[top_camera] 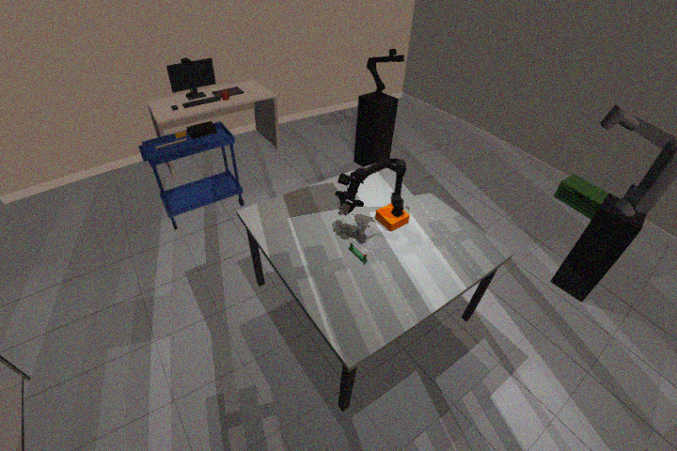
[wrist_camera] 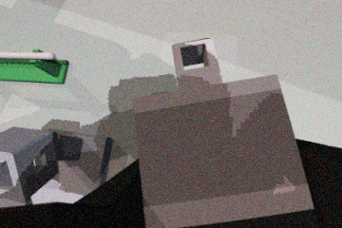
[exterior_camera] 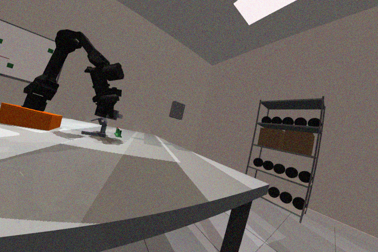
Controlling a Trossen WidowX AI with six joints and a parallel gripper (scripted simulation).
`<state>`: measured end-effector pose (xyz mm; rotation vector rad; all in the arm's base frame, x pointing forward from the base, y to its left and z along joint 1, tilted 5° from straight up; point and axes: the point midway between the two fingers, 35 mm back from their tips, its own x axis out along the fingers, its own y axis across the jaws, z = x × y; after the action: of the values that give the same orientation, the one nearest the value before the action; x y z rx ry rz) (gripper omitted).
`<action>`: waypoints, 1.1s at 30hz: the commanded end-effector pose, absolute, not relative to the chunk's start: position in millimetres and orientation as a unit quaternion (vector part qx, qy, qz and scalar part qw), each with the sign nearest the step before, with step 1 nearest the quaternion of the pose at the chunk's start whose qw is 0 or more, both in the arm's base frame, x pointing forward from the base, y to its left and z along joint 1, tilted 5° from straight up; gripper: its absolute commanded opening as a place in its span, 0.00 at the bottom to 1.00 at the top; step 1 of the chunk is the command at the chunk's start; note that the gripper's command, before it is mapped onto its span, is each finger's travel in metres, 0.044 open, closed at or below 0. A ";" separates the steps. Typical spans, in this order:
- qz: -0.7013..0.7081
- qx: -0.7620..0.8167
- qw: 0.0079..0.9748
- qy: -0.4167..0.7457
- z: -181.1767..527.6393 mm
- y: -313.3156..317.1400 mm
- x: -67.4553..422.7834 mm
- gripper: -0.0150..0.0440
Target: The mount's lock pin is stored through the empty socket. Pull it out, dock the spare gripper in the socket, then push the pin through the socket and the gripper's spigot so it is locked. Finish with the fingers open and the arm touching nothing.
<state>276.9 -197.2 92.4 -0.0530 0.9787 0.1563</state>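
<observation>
Wrist view shows the spare gripper (wrist_camera: 217, 152), a grey block with a holed spigot (wrist_camera: 196, 57), clamped in the half-closed fingers (exterior_camera: 106, 114) above the socket mount (exterior_camera: 102, 130), presumably for docking; the pin (wrist_camera: 22, 56) rests on a green tray (wrist_camera: 28, 71) beside it.

The spare gripper (wrist_camera: 217, 147), a grey-brown block with a narrower spigot (wrist_camera: 196, 59) that has a square hole through it, hangs tilted above the table (clamped at its lower end). The lock pin (wrist_camera: 22, 56), pale and thin, lies on a green tray (wrist_camera: 28, 71). The grey socket mount (wrist_camera: 17, 157) stands at lower left.
</observation>
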 end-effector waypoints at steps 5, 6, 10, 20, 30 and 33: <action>0.074 -0.027 0.880 0.468 96.6 -197.6 276.7 0.25; 0.074 -0.027 0.880 0.468 96.6 -197.6 276.7 0.25; 0.074 -0.027 0.880 0.468 96.6 -197.6 276.7 0.25; 0.079 -0.031 0.857 0.508 86.1 -181.8 275.5 0.25; 0.083 -0.045 0.819 0.566 72.9 -159.8 270.5 0.25; 0.081 -0.052 0.808 0.582 71.2 -154.3 268.1 0.25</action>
<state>269.9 -158.2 71.3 -0.1007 1.2155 0.1822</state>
